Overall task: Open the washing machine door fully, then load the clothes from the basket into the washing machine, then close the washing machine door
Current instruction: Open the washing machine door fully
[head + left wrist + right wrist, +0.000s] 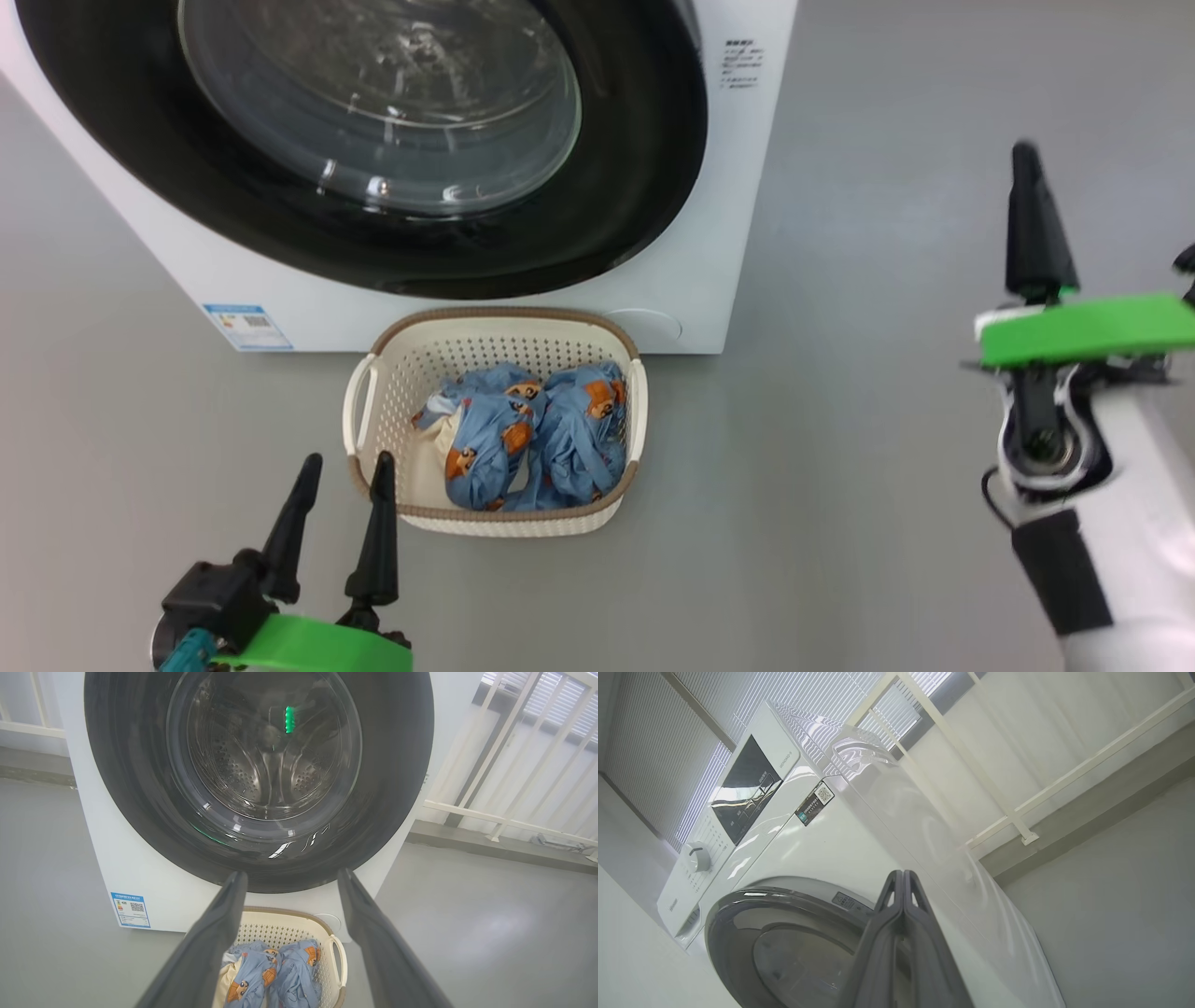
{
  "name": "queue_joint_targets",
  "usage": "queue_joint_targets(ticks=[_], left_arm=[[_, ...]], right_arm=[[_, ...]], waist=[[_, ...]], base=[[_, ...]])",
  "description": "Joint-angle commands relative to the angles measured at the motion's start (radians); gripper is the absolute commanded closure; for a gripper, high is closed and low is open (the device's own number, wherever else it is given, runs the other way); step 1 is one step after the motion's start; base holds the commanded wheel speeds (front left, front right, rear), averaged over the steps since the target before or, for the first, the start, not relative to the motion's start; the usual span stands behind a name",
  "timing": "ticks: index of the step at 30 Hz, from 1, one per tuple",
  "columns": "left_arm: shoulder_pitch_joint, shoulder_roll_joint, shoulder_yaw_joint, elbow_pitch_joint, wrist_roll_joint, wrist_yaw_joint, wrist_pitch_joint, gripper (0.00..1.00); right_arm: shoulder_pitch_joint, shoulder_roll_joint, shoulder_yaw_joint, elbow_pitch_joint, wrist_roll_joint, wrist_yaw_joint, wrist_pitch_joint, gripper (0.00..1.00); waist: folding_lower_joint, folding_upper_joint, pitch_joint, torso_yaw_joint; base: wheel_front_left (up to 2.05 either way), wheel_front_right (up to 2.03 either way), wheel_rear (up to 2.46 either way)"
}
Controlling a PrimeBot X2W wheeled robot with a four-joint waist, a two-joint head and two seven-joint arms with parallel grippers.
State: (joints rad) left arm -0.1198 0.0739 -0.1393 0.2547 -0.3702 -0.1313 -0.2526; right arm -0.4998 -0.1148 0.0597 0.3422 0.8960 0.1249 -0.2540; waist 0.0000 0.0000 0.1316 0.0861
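Observation:
The white washing machine stands ahead with its round black-rimmed door shut against the front. The same door shows the steel drum through its glass in the left wrist view. On the floor before it sits the cream basket holding the light-blue clothes. My left gripper is open, low at the basket's near left corner, nothing between its fingers. My right gripper is shut and empty, raised well to the right of the machine; its closed fingers point up past the machine's front corner.
Grey floor lies open to the right of the basket and machine. A white railing and wall run behind the machine on its right side. A blue label sticker marks the machine's lower left front.

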Motion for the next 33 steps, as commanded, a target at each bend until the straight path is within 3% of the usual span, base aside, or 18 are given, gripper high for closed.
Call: queue_joint_targets(ticks=[1,6,14,24,33], left_arm=[[-0.042,0.006,0.022,-0.029,-0.007,0.001,-0.009,0.00],[-0.065,0.005,0.014,-0.041,-0.011,0.001,-0.009,0.00],[-0.110,0.000,-0.008,-0.056,-0.017,0.001,-0.009,0.00],[-0.163,-0.014,-0.031,-0.060,-0.035,0.001,-0.009,0.00],[-0.212,-0.021,-0.046,-0.080,-0.052,0.001,-0.009,0.00]], right_arm=[[-0.065,-0.014,0.026,-0.014,0.053,0.006,-0.008,1.00],[-0.189,-0.066,0.083,0.005,0.242,0.006,-0.008,1.00],[-0.339,-0.178,0.230,0.019,0.422,0.006,0.034,1.00],[-0.492,-0.305,0.362,-0.024,0.607,0.006,0.250,1.00],[-0.615,-0.357,0.383,-0.006,0.690,0.006,0.426,1.00]], waist=[[0.0000,0.0000,0.032,0.026],[0.0000,0.0000,0.080,0.041],[0.0000,0.0000,0.148,0.083],[0.0000,0.0000,0.255,0.139],[0.0000,0.0000,0.350,0.172]], base=[[0.00,0.00,0.00],[0.00,0.00,0.00],[0.00,0.00,0.00],[0.00,0.00,0.00],[0.00,0.00,0.00]])
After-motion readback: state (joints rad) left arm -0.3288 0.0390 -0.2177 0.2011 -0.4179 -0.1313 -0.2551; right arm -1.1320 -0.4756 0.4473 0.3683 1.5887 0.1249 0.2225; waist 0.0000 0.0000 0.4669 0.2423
